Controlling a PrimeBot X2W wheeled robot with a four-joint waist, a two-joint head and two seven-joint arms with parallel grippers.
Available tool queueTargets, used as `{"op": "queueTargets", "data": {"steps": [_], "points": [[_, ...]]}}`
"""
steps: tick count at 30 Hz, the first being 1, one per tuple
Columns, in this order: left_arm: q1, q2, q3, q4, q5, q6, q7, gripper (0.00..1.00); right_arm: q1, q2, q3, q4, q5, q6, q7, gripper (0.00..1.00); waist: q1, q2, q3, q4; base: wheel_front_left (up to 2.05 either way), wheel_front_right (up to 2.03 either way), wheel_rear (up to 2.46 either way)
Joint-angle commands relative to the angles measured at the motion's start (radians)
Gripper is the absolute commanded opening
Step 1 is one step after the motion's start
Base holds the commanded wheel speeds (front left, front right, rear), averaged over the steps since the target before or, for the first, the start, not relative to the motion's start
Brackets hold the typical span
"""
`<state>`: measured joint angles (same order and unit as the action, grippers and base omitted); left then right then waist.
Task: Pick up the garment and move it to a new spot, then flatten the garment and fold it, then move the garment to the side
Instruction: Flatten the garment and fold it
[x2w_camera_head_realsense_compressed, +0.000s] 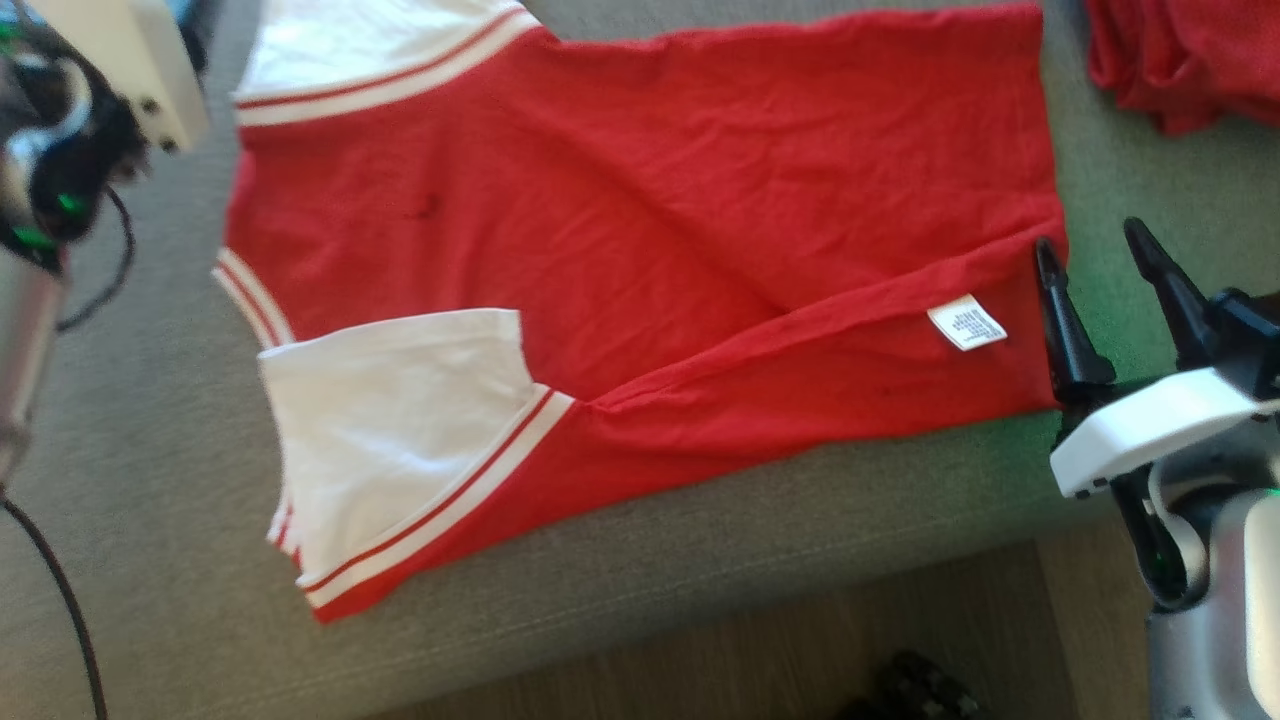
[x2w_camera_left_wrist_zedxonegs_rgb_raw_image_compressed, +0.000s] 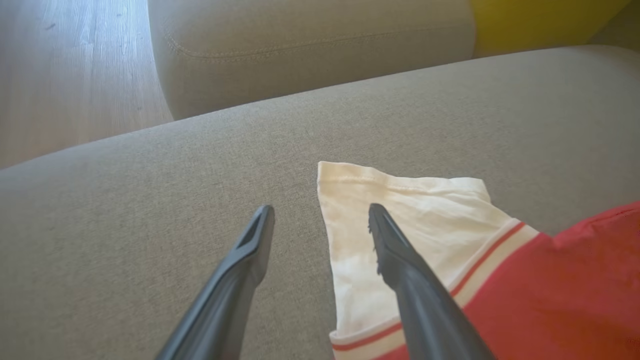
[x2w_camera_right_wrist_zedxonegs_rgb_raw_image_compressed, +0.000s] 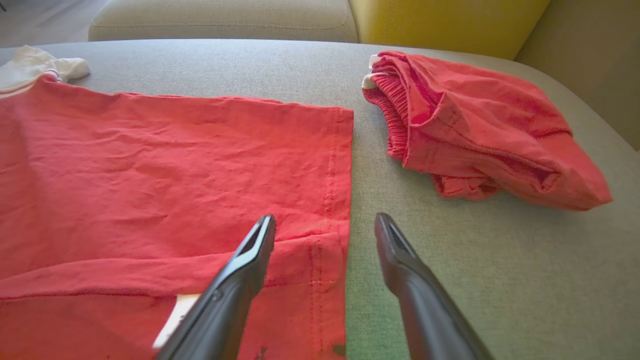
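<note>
The red shirt (x2w_camera_head_realsense_compressed: 640, 230) lies spread on the gray couch seat (x2w_camera_head_realsense_compressed: 150, 450), with its white sleeves toward the robot's left and its hem toward the right. The long edge near the robot is already turned over in a narrow strip, and a white label (x2w_camera_head_realsense_compressed: 966, 322) shows on it.

The right gripper (x2w_camera_right_wrist_zedxonegs_rgb_raw_image_compressed: 325, 216) stands wide open and holds nothing. One finger is over the hem corner and the other is over bare seat. The left gripper (x2w_camera_left_wrist_zedxonegs_rgb_raw_image_compressed: 320, 207) is also fully open and empty. One finger hangs above a white sleeve (x2w_camera_left_wrist_zedxonegs_rgb_raw_image_compressed: 440, 220) (the head view is blurred on that side, so I cannot say for sure which sleeve).

Several things can go wrong from here, in my judgement. If the right gripper closes at this corner, it may catch only the top layer of the strip, and the fold then opens again. If the left gripper pinches only the loose sleeve, the sleeve stretches while the body stays wrinkled. The shirt lies close to the front edge of the seat, so a pull toward the robot can drag it to the floor (x2w_camera_head_realsense_compressed: 700, 660). A pile of other red clothes (x2w_camera_right_wrist_zedxonegs_rgb_raw_image_compressed: 480, 130) is near the hem, and a careless push to that side can mix them.
</note>
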<state>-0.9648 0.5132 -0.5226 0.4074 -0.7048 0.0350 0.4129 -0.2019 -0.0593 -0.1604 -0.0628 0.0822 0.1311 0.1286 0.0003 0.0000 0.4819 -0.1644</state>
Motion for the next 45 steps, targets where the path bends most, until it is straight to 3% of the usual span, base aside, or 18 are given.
{"op": "queueTargets", "data": {"steps": [1,6,22,23,24,25,26,32,36,45], "points": [[-0.083,0.034,0.033,0.021,0.014,-0.010,0.008,1.00,-0.019,0.002,0.024,-0.025,0.009,0.000,-0.014,1.00,-0.0003,0.0000,0.058,-0.045,0.00,0.00,0.00],[-0.170,0.015,0.022,0.146,0.026,-0.039,0.001,1.00,-0.041,0.005,0.037,-0.002,0.023,0.000,-0.035,1.00,-0.0003,0.0000,0.098,-0.076,0.00,0.00,0.00],[-0.280,0.011,-0.035,0.352,0.084,-0.099,-0.046,1.00,-0.050,0.009,0.045,0.048,0.057,0.000,-0.081,1.00,-0.0003,0.0000,0.133,-0.119,0.00,0.00,0.00],[-0.283,0.008,-0.041,0.359,0.086,-0.104,-0.045,0.91,-0.053,0.009,0.045,0.049,0.057,0.000,-0.081,1.00,-0.0003,0.0000,0.133,-0.119,0.00,0.00,0.00],[-0.286,0.005,-0.047,0.365,0.087,-0.109,-0.045,0.52,-0.056,0.009,0.045,0.049,0.058,0.000,-0.081,1.00,-0.0003,0.0000,0.131,-0.118,0.00,0.00,0.00],[-0.289,0.003,-0.052,0.370,0.088,-0.114,-0.046,0.33,-0.059,0.009,0.047,0.049,0.057,0.000,-0.080,1.00,-0.0003,0.0000,0.130,-0.118,0.00,0.00,0.00],[-0.293,0.001,-0.056,0.371,0.089,-0.120,-0.051,0.03,-0.064,0.009,0.050,0.048,0.058,0.000,-0.079,1.00,-0.0003,0.0000,0.129,-0.118,0.00,0.00,0.00],[-0.307,-0.009,-0.071,0.386,0.084,-0.141,-0.088,0.00,-0.150,0.009,0.091,0.079,0.145,0.000,-0.025,1.00,-0.0003,0.0000,0.115,-0.117,0.00,0.00,0.00],[-0.322,-0.019,-0.084,0.395,0.083,-0.150,-0.124,0.00,-0.305,0.009,0.104,0.180,0.185,0.000,0.059,1.00,-0.0003,0.0000,0.104,-0.108,0.00,0.00,0.00],[-0.349,-0.038,-0.112,0.378,0.060,-0.162,-0.145,0.00,-0.587,0.009,0.086,0.423,0.091,0.000,0.118,1.00,-0.0003,0.0000,0.112,-0.072,0.00,0.00,0.00]]}}
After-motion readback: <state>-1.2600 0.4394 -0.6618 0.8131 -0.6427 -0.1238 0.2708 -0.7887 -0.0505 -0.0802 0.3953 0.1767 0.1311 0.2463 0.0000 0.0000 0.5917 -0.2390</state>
